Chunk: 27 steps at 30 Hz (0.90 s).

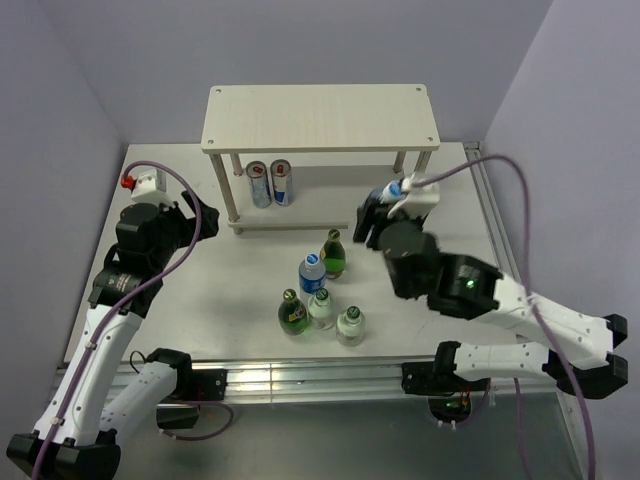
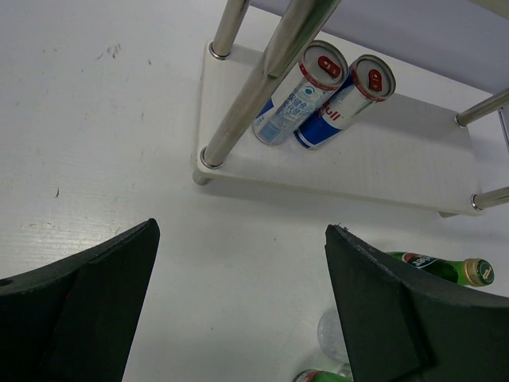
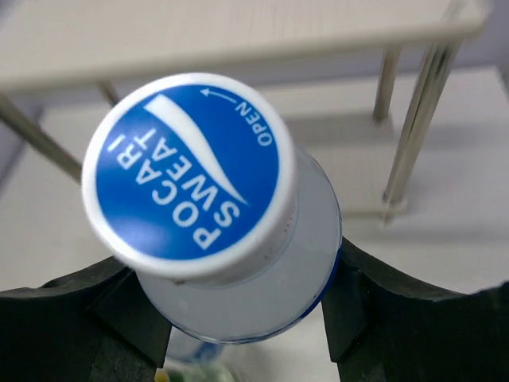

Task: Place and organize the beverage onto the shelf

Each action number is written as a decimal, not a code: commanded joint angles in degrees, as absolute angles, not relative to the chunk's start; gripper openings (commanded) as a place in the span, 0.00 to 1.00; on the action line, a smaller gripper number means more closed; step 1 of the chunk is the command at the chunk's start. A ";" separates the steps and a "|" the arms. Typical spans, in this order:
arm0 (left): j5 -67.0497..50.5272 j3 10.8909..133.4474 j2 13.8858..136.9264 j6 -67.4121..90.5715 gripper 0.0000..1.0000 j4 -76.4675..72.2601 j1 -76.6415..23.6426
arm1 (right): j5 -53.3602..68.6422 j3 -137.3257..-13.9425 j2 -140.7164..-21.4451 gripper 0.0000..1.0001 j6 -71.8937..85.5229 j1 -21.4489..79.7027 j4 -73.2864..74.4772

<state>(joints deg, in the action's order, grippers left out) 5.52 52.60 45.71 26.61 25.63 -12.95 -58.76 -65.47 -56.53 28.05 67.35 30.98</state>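
- Right tool [image 3: 231,274] grips blue-capped bottle [image 3: 191,171] near shelf [image 1: 320,115].
- Left tool [image 2: 241,231] gapes wide, empty, over bench [image 2: 79,119].
- Two cans [image 1: 270,184] stand on shelf's lower tier.

Two cans [image 1: 259,184], perhaps touching, on shelf's [image 1: 320,115] lower tier [image 1: 340,205].

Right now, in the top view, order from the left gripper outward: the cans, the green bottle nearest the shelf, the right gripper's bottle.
1. Cans, on the shelf's lower tier.
2. Green bottle, on the table, centre.
3. Pocari Sweat bottle, in the right gripper.
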 commanded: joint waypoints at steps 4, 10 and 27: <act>6.24 53.26 45.97 25.75 0.92 25.66 -13.18 | -55.65 -94.10 -63.79 0.00 5.74 56.36 26.27; 6.68 53.44 45.97 25.58 0.92 25.66 -13.18 | -46.42 -119.94 -80.05 0.00 1.32 44.31 34.09; 6.94 53.35 45.62 25.58 0.92 25.84 -13.10 | -31.91 -141.24 -100.55 0.00 5.98 27.07 42.72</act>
<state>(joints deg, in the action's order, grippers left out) 5.96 52.60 46.35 26.59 26.09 -12.95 -33.28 -137.08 -103.37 5.69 28.10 45.82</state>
